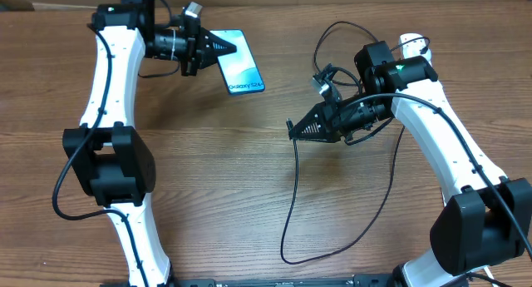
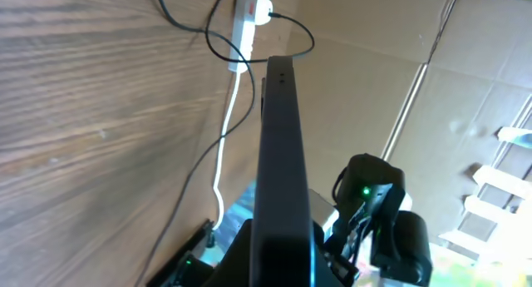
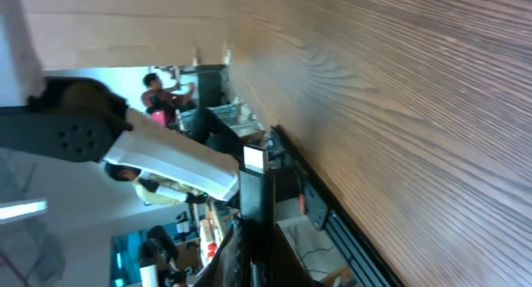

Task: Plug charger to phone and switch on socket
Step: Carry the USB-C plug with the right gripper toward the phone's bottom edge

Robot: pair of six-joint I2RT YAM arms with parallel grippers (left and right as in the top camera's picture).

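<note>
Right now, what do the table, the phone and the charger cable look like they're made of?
Table: wood or wood-look laminate, matte, brown grain lines.
Phone: smooth glass-like screen lit light blue; dark edges, plastic or metal.
Charger cable: thin black flexible sheath, probably rubber or plastic, since it lies in loose loops.

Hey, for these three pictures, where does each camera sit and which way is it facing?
Overhead: above the table, looking straight down; both arms show, left gripper shut on the phone, right gripper on the charger.
Left wrist: on the left arm, sighting along the phone's dark edge across the table toward the socket; the right arm shows beyond.
Right wrist: on the right arm, raised over the table, looking past the charger's tip; seemingly the left arm shows.
Shared: overhead and left wrist both show phone and socket.
</note>
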